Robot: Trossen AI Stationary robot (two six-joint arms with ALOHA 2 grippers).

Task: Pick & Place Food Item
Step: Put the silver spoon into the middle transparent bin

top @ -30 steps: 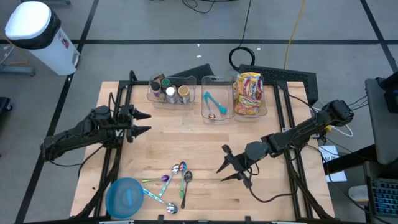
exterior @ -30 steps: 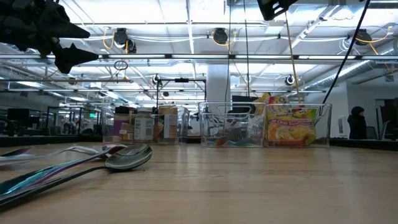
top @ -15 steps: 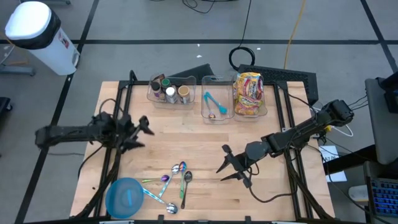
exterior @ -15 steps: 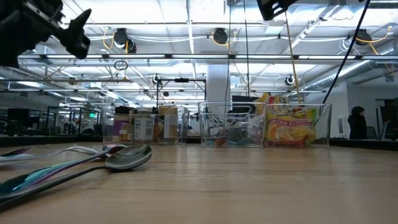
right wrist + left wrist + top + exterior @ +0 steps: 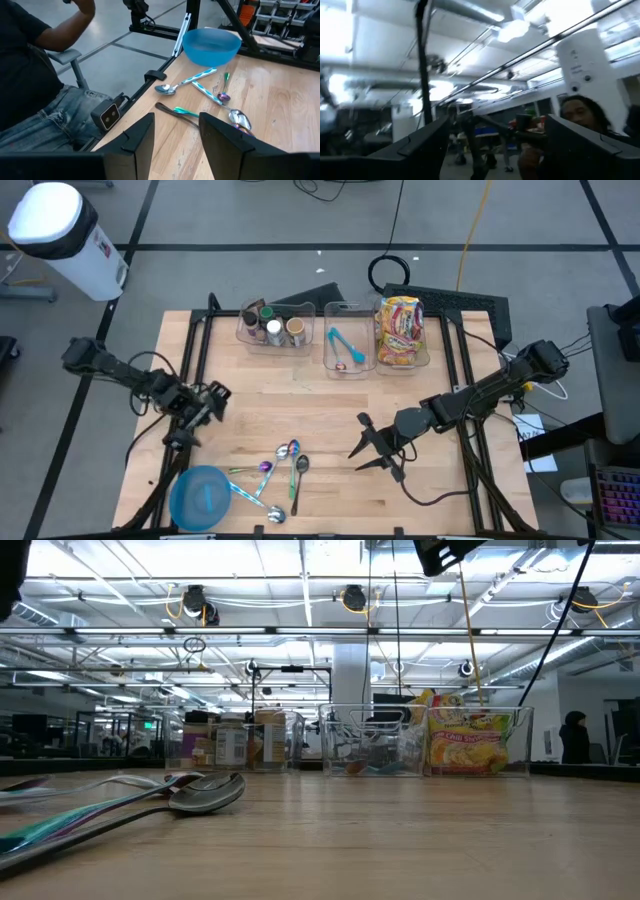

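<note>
Nothing picked yet, by the look of it. Near edge of the wooden counter (image 5: 330, 405): blue bowl (image 5: 201, 497) and loose spoons (image 5: 283, 470). Mid counter: right gripper (image 5: 366, 445), fingers part open, empty; left gripper (image 5: 196, 412) over the left side, fingers wide, empty, camera tilted at the ceiling. Far edge, right-hand clear bin (image 5: 401, 332): the snack bag (image 5: 400, 328), upright. Suggest coming in from above the bin, clear of its walls, and pinching the bag's top. Beyond: lab, a seated person (image 5: 40, 75).

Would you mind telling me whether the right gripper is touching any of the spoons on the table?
Apart. The high view shows the right gripper separated from the nearest spoon by bare table.
</note>
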